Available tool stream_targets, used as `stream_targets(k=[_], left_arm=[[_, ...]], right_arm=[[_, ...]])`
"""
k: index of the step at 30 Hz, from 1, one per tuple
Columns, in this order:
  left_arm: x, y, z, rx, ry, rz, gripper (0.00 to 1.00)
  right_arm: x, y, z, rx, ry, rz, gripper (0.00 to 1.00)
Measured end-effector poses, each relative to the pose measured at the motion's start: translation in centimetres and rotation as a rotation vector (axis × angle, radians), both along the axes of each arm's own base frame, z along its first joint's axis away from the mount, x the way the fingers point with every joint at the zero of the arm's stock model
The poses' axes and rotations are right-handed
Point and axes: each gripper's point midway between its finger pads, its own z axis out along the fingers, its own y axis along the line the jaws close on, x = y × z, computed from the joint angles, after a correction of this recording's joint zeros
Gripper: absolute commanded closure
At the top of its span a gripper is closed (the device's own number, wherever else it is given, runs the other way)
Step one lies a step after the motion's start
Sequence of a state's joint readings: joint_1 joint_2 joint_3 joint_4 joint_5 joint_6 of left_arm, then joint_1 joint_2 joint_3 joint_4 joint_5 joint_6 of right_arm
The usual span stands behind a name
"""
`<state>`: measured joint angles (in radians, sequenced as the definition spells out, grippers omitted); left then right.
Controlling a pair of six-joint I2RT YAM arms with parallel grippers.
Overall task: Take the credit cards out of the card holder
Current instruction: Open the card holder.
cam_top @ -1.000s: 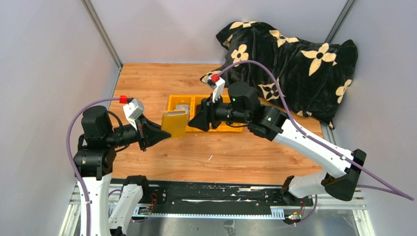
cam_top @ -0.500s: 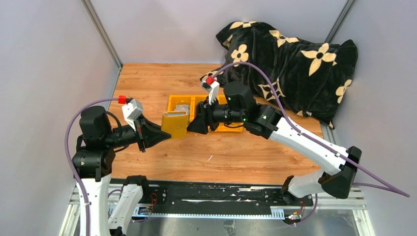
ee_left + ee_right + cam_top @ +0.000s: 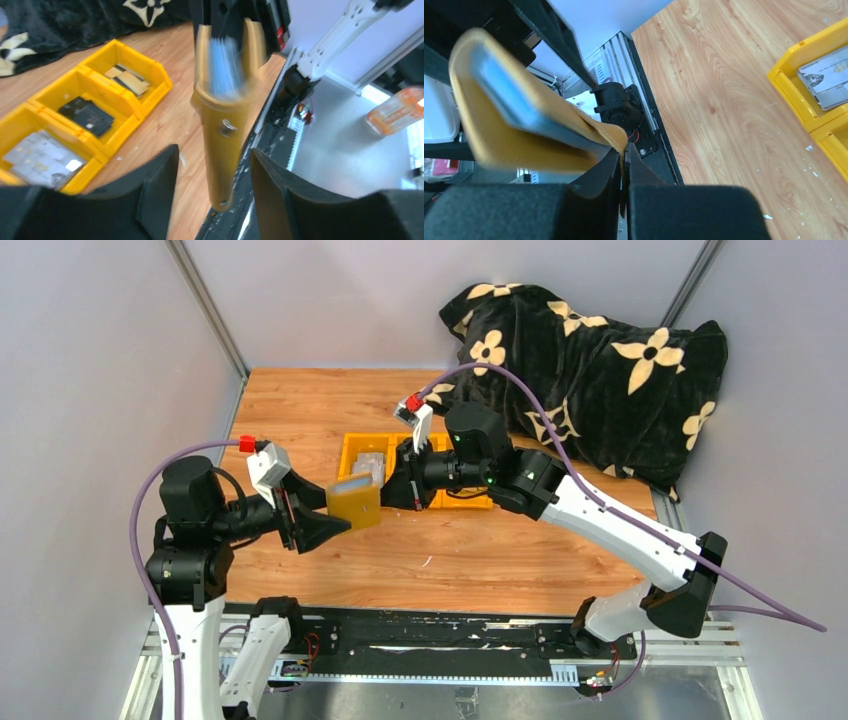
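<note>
Mustard card holder point(image 3: 353, 504) aloft between two arms.
The right gripper point(image 3: 624, 156) pinches its flap; the left gripper point(image 3: 214, 151) gapes wide around it, apparently not touching; credit cards point(image 3: 351, 483) peek out.

The table point(image 3: 300, 410) is a wood-grain board. A yellow three-compartment tray point(image 3: 346, 450) lies flat on it, near the centre. A black bundle point(image 3: 600, 360) with pale flower prints lies behind and to the right of the tray, its nearest corner close to the tray's back edge. Small white flecks point(image 3: 428, 561) lie in front of the tray.
</note>
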<state>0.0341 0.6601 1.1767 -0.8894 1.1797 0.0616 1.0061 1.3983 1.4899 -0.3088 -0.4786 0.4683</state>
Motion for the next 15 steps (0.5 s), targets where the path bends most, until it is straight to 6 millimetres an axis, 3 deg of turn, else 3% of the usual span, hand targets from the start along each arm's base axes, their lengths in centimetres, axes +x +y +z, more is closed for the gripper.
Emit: stream_targets(k=[5,15], left_arm=[[1.1,0.5,-0.9,0.034,-0.012,0.052,0.01],[2.0,1.1,-2.0,0.059,0.004,0.101,0.0]], right_arm=[[0.0,-0.6,-0.3,-0.034,-0.033,-0.038,1.0],[0.0,-2.5,1.1,-0.157,-0.193,-0.179,1.0]])
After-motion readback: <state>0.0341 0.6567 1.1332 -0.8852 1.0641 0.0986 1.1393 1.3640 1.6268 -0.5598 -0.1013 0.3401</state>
